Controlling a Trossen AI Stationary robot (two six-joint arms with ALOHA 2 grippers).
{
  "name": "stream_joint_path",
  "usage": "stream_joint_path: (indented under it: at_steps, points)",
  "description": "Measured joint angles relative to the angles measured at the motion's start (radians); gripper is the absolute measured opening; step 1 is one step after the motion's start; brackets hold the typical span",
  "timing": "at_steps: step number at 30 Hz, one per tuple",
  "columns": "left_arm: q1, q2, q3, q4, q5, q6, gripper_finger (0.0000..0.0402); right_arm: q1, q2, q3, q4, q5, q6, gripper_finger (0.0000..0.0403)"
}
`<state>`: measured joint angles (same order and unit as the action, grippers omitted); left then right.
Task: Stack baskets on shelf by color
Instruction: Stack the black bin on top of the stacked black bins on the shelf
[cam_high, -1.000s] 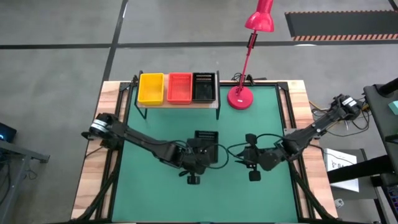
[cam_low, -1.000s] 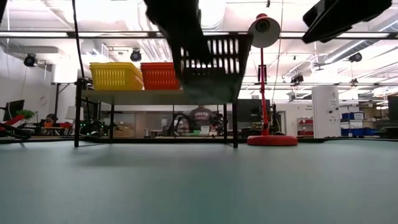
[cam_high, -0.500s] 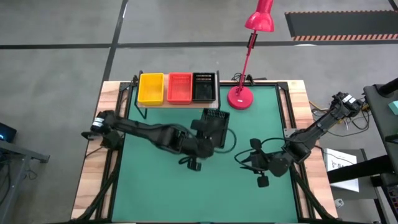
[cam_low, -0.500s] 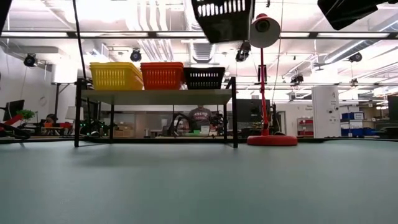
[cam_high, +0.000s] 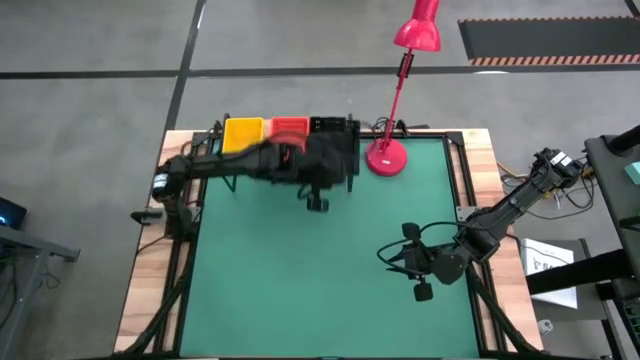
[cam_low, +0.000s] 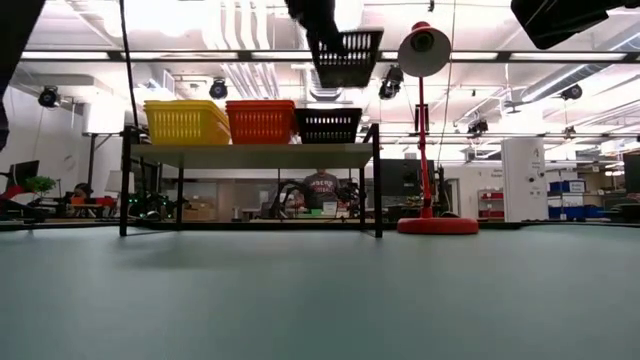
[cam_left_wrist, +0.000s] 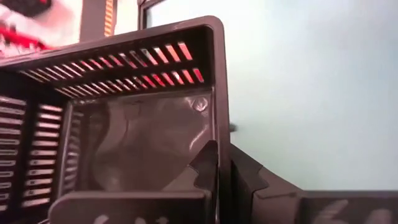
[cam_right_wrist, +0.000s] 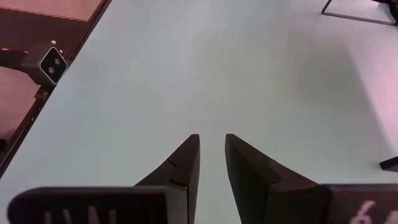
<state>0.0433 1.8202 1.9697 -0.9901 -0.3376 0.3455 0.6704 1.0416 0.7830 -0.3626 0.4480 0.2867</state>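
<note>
My left gripper is shut on a black mesh basket and holds it in the air above the shelf's right end. The shelf stands at the table's far edge on thin black legs. On its plank sit yellow baskets, red-orange baskets and a black basket, side by side. In the high view the left arm covers much of the shelf, leaving the yellow baskets and red-orange baskets partly visible. My right gripper waits low over the table's near right, open by a narrow gap and holding nothing. My left gripper pinches one side wall of the black basket near a corner. One finger is inside the basket and the other finger is outside. The basket is lifted clear and hangs over the black basket on the shelf.
A red desk lamp stands on its round base just right of the shelf, and its head is close beside the held basket. The green table top stretches bare between shelf and near edge. A small camera block sits at the table's edge.
My left gripper carried the black basket up from over the table's middle and toward the far edge, until it came over the shelf's right end. My right gripper drew back a little toward the near right corner, then stayed still.
</note>
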Motion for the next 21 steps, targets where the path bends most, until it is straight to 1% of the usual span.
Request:
stream_joint_path:
  at_steps: [3, 7, 10, 14, 21]
  points:
    - [0.083, 0.001, 0.0, 0.008, 0.061, 0.035, 0.0, 0.0, 0.0, 0.0, 0.0, 0.0, -0.002, 0.0068]
    - [0.178, 0.004, -0.009, 0.026, 0.153, 0.037, 0.0, 0.0, 0.0, 0.0, 0.0, 0.0, -0.01, 0.0068]
    - [0.224, 0.004, -0.035, 0.047, 0.18, 0.037, 0.0, 0.0, 0.0, 0.0, 0.0, -0.001, -0.01, 0.0068]
    - [0.251, 0.004, -0.065, 0.047, 0.193, 0.039, 0.0, 0.0, 0.0, 0.0, 0.0, -0.001, -0.014, 0.0068]
    - [0.253, 0.009, -0.083, 0.075, 0.198, 0.054, 0.0, 0.0, 0.0, -0.001, 0.0, -0.001, -0.02, 0.0068]
